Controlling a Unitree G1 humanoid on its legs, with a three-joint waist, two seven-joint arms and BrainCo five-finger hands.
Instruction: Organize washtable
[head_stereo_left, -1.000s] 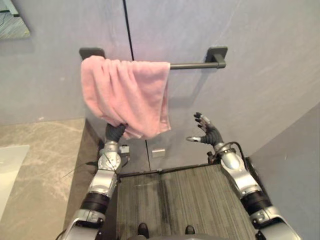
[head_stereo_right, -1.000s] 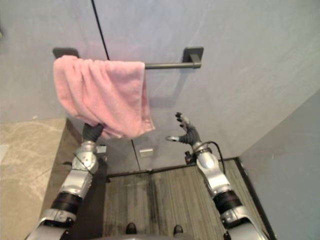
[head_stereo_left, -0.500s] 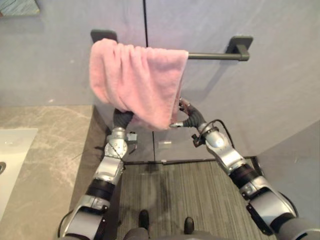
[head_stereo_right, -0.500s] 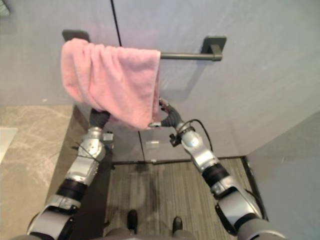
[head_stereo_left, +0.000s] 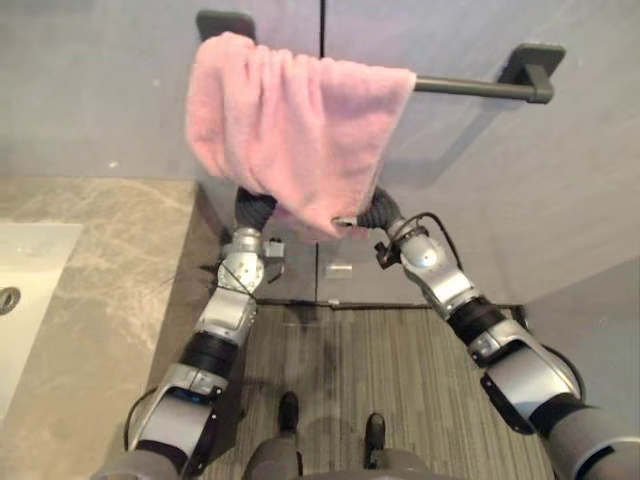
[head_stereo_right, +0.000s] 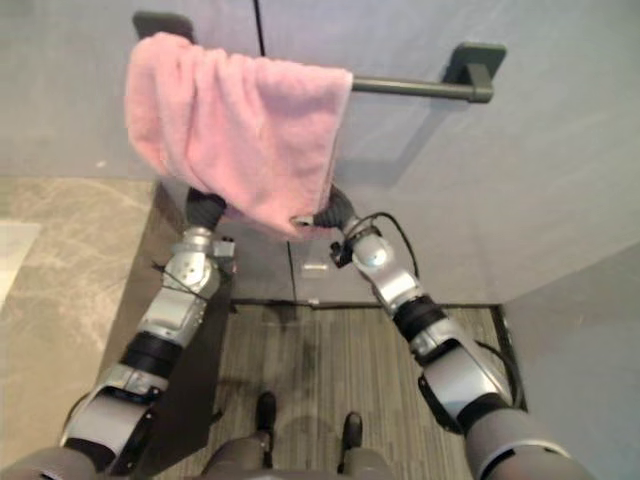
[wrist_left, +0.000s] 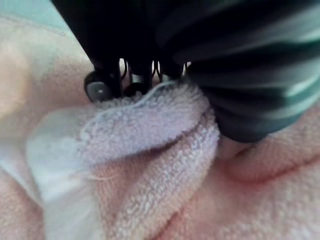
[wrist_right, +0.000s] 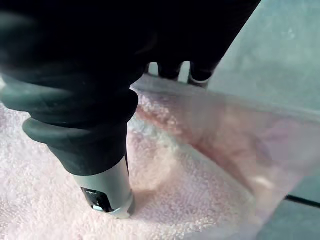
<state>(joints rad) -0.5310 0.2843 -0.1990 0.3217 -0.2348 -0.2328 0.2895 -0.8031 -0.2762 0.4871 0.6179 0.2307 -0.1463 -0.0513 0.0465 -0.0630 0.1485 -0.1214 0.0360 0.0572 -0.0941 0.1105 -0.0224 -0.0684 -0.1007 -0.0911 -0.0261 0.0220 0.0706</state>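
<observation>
Towel (head_stereo_left: 300, 130) is draped over the wall rail (head_stereo_left: 470, 88), bunched toward the rail's left end. My left hand (wrist_left: 235, 85) sits under the lower edge with a fold clenched in its fingers. My right hand (wrist_right: 80, 115) is closing on the lower corner, thumb (wrist_right: 107, 195) pressed on the cloth. To do this well, I'd draw that corner sideways along the rail, slow and level, so the cloth spreads without sliding off.
</observation>
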